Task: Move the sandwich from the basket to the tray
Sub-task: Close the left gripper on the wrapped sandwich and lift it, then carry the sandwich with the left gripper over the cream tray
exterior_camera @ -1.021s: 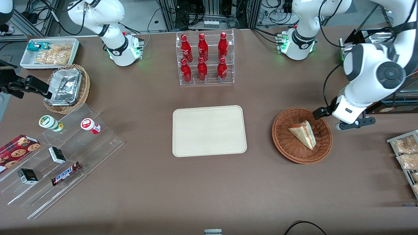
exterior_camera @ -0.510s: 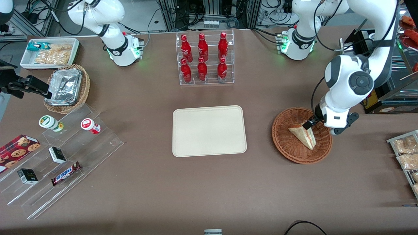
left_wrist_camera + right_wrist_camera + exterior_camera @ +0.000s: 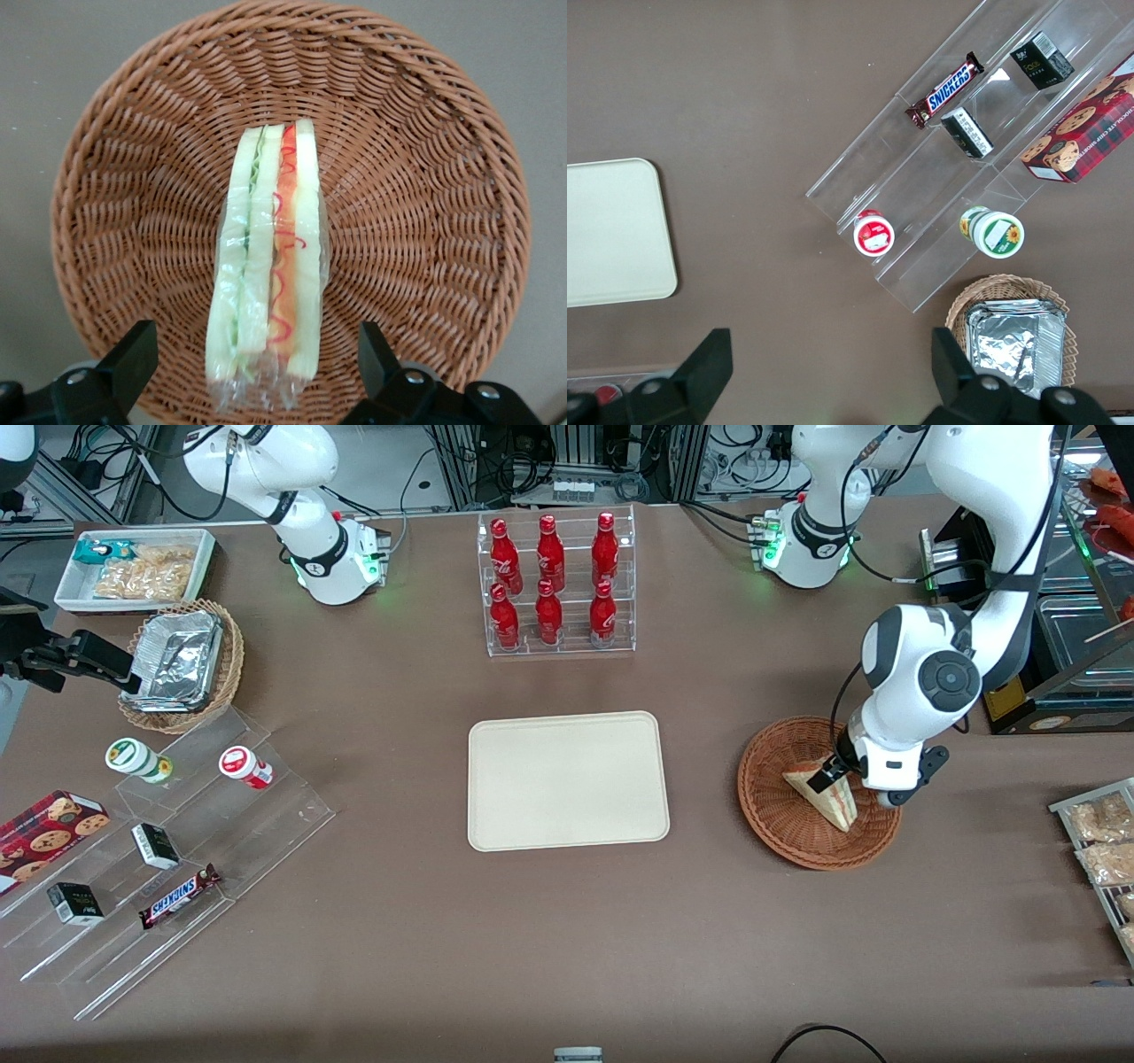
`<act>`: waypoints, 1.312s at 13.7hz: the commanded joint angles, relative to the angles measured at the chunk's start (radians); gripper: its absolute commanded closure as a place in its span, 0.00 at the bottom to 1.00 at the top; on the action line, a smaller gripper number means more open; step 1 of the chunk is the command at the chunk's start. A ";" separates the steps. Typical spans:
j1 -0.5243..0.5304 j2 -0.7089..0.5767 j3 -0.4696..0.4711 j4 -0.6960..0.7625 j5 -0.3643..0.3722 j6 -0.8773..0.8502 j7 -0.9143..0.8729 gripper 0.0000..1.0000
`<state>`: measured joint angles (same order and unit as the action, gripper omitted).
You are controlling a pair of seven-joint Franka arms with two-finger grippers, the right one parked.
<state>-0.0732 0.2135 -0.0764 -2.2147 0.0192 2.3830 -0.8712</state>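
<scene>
Item 1. Left arm's two-finger gripper (image 3: 252,372). A second earlier it hung outside the basket rim, toward the working arm's end of the table. Half a second earlier it was over the rim at about two o'clock of the basket. At this moment it stood over the basket's middle, directly above the sandwich. The black fingers (image 3: 133,359) were spread wide, one on each side of the wedge and not touching it. Judgement: the approach was nearly done, and lowering and closing remained.

Item 2. Small triangular sandwich (image 3: 819,790) of pale white bread, wrapped in clear film. It lay inside the basket, near its centre, pointed tip toward six o'clock in the front view. In the wrist view (image 3: 266,274) it stood on edge with the cut face up. Bread slices alternated with a green layer and a red-pink layer. The film bunched loosely at the end nearest the fingers. Judgement: soft and easily squashed, and the slick wrap might let it slip.

Item 3. Round, shallow, reddish-brown woven wicker basket (image 3: 771,815). It sat on the brown table toward the working arm's end, at three o'clock of the tray and well apart from it. It held only the sandwich.

Item 4. Flat cream-beige rectangular tray (image 3: 567,779) with rounded corners and a low rim. It lay at the table's centre with nothing on it. Judgement: no transfer had yet begun.
</scene>
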 commanded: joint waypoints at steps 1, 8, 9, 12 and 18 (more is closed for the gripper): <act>-0.004 0.039 0.004 0.030 -0.005 0.010 -0.025 0.00; -0.004 0.064 0.004 0.061 -0.027 0.007 -0.101 0.91; -0.004 0.060 0.004 0.075 -0.027 0.001 -0.095 0.92; -0.020 0.041 0.001 0.127 -0.013 -0.114 -0.034 0.92; -0.187 0.070 -0.005 0.236 -0.012 -0.194 0.123 0.91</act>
<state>-0.2091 0.2542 -0.0886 -2.0420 0.0033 2.2269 -0.7831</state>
